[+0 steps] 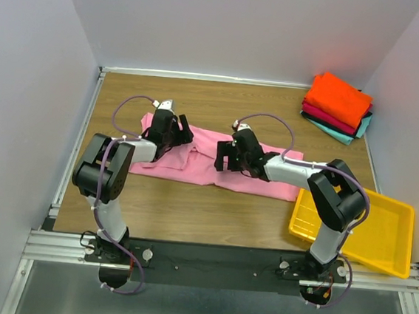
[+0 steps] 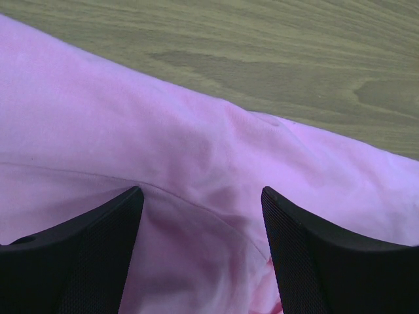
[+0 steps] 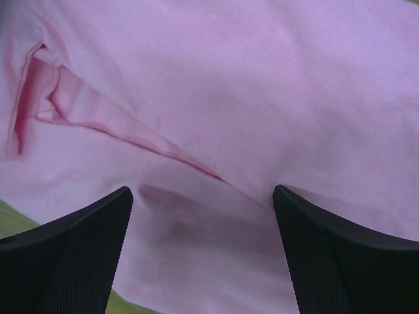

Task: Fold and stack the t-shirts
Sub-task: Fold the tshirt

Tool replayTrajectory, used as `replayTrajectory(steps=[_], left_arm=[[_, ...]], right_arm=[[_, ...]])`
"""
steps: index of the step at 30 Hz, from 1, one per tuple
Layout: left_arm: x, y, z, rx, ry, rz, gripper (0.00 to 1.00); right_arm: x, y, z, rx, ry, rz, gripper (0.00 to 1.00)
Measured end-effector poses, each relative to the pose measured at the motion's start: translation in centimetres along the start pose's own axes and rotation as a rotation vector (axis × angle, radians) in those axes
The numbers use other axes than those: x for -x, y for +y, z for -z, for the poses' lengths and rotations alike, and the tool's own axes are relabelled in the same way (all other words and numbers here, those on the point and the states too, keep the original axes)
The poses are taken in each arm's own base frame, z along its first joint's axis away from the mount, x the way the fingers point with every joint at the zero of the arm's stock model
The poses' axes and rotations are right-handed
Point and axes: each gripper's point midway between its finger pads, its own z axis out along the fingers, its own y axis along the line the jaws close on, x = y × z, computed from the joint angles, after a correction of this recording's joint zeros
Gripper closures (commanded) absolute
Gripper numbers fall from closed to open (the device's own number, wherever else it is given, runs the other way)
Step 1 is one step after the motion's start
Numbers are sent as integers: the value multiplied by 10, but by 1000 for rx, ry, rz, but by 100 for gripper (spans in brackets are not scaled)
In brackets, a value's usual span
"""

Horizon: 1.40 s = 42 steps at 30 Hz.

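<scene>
A light pink t-shirt (image 1: pixel 201 162) lies spread on the wooden table in the middle. My left gripper (image 1: pixel 174 134) is open, low over the shirt's far left part; in the left wrist view (image 2: pixel 203 219) the pink cloth (image 2: pixel 196 150) with a seam lies between its fingers. My right gripper (image 1: pixel 228 157) is open over the shirt's middle; in the right wrist view (image 3: pixel 203 216) its fingers straddle a fold in the cloth (image 3: pixel 216 85). A folded stack stands at the back right: orange (image 1: pixel 339 97) on top, then crimson (image 1: pixel 323 114), dark and teal (image 1: pixel 343 133).
A yellow plastic tray (image 1: pixel 393 235) sits at the front right, beside the right arm's base. White walls close in the table on the left, back and right. Bare wood (image 2: pixel 275 59) shows just beyond the shirt's far edge.
</scene>
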Motion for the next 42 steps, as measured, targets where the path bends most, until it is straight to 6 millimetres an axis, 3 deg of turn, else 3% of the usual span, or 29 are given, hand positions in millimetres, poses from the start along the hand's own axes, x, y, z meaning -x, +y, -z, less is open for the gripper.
replayTrajectory(steps=[9,15,21,27,30,33,36,39,42], left_arm=[[12,-1,-14,1,-11,-30,19],[15,-1,-15,-1,-15,-66,19],[18,-2,1,-1,-23,-89,19],[60,-18,39,-13,-145,-114,14],[81,-23,61,-8,-221,-115,12],[88,-21,72,15,-255,-106,12],[73,-9,70,48,-223,-89,12],[39,9,68,86,-147,-70,12],[9,25,70,122,-79,-54,12]], right_arm=[[-7,24,4,113,9,-33,5],[-22,48,11,187,47,-20,5],[-40,67,24,246,87,-2,5],[-47,54,60,203,85,-3,2],[-30,43,82,153,8,-6,1],[-17,27,97,89,-68,-17,1],[-23,8,98,32,-73,-32,1],[-48,-21,94,-49,-16,-45,1],[-63,-37,93,-93,22,-58,1]])
